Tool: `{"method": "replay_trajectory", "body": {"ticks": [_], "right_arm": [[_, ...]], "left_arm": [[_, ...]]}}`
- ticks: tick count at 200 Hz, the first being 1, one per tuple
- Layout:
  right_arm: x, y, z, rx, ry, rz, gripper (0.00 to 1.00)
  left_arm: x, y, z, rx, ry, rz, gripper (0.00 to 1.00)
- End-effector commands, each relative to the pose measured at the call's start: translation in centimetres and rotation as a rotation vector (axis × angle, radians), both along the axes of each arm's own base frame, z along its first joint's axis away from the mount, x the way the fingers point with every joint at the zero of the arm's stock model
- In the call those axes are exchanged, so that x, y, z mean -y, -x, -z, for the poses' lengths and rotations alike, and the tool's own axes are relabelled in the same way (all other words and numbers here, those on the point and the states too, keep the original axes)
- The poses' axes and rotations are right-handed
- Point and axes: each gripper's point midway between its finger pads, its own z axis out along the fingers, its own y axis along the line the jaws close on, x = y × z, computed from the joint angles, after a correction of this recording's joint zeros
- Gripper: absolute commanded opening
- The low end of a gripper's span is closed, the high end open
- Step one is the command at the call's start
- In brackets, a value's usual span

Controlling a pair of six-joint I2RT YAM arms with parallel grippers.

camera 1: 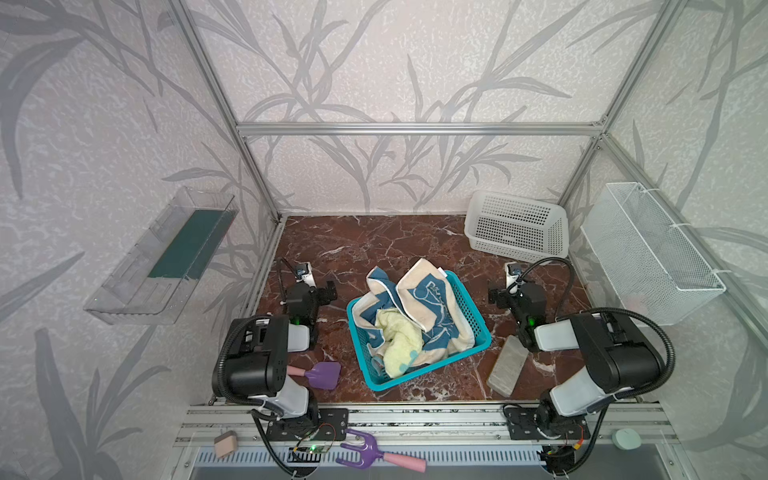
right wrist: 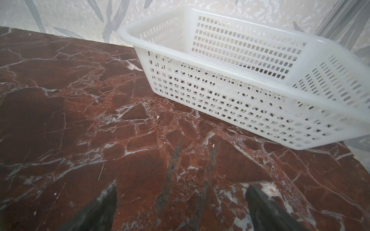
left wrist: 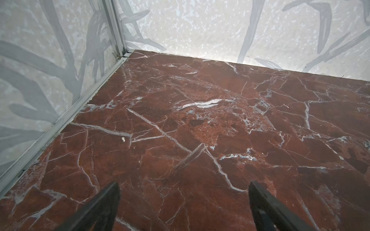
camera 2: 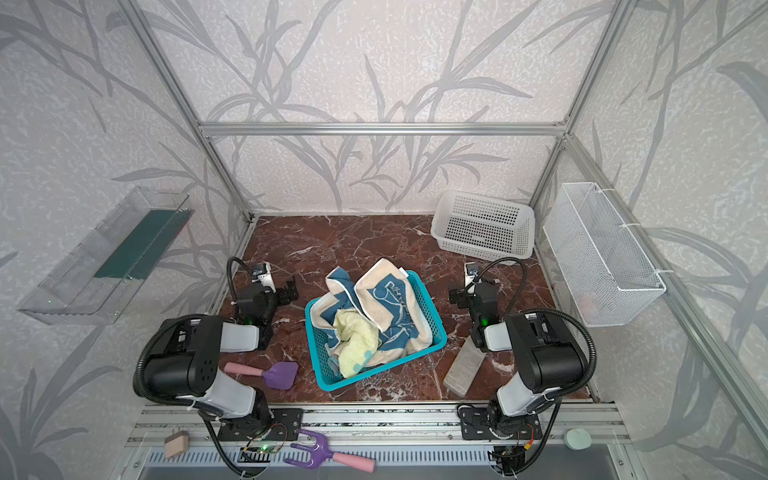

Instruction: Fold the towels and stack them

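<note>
Two towels lie crumpled in a teal basket (camera 1: 436,368) (camera 2: 390,365) at the middle of the marble table. The large blue-and-cream towel (camera 1: 419,299) (camera 2: 386,299) spills over the basket's far rim. A pale yellow towel (camera 1: 399,340) (camera 2: 355,338) is bunched on top of it. My left gripper (camera 1: 323,291) (camera 2: 291,291) (left wrist: 184,184) hovers left of the basket, open and empty over bare marble. My right gripper (camera 1: 498,297) (camera 2: 457,297) (right wrist: 181,186) hovers right of the basket, also open and empty.
A white perforated basket (camera 1: 517,228) (right wrist: 240,80) stands at the back right, ahead of the right gripper. A grey block (camera 1: 509,365) lies front right and a purple toy shovel (camera 1: 320,374) front left. A wire basket (camera 1: 652,253) hangs on the right wall.
</note>
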Motion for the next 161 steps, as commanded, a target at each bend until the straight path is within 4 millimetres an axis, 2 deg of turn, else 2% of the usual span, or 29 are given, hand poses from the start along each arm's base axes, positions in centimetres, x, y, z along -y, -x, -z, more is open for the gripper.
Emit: {"method": "replay_trajectory", "body": {"ticks": [1,161], "right_arm": [[0.26,-0.65,-1.29,0.036,-0.005,0.009,0.99],[0.20,-0.67,-1.31,0.036,-0.009,0.007,0.99]], "left_arm": [[0.02,-0.67,-0.79,0.021,-0.024,0.009,0.99],[0.02,-0.69,-0.81,0.022,-0.018,0.011,0.99]]}}
